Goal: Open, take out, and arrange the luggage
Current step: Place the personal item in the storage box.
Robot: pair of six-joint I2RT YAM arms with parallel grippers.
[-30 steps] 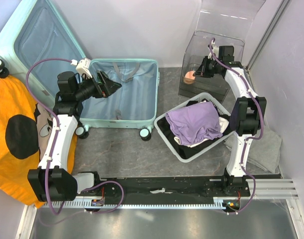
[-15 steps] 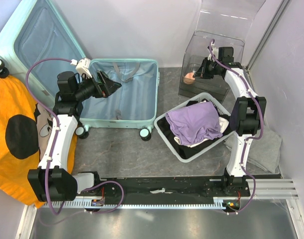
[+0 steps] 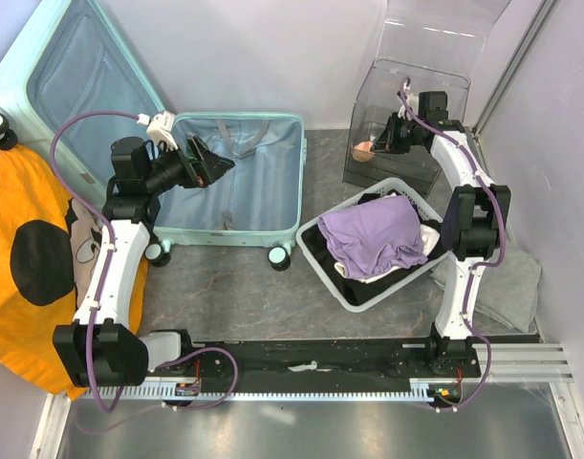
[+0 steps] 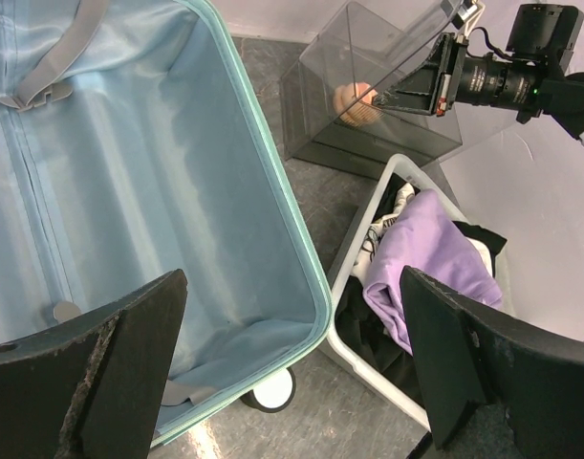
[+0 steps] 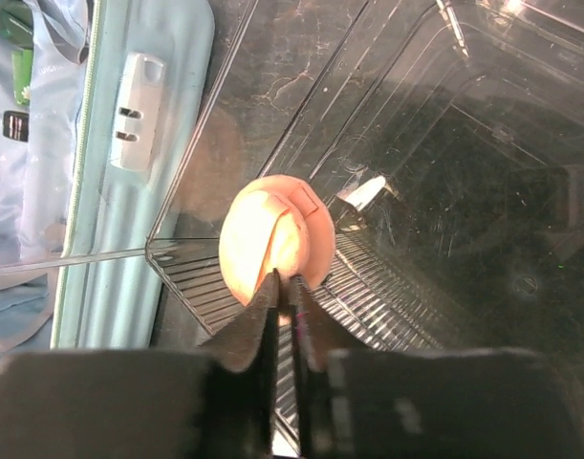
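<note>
The mint luggage [image 3: 263,182] lies open at the back left, its pale blue lining [image 4: 158,191] bare apart from grey straps, its lid [image 3: 81,76] leaning against the wall. My left gripper [image 3: 215,164] hangs open over the luggage, with nothing between its fingers [image 4: 292,277]. My right gripper [image 3: 376,143] reaches into the clear plastic box [image 3: 416,86]. Its jaws are pressed almost together at the lower edge of a round peach item [image 5: 272,229] on the box's ribbed floor, tips [image 5: 284,282] touching it.
A white mesh basket [image 3: 315,229] between the arms holds a purple cloth [image 3: 373,234] over black and white clothes. An orange cloth with a black spot [image 3: 24,258] covers the left floor. A grey folded cloth [image 3: 516,287] lies at the right wall.
The right gripper has barely moved, with the peach item at its tips. The left arm has not moved.
</note>
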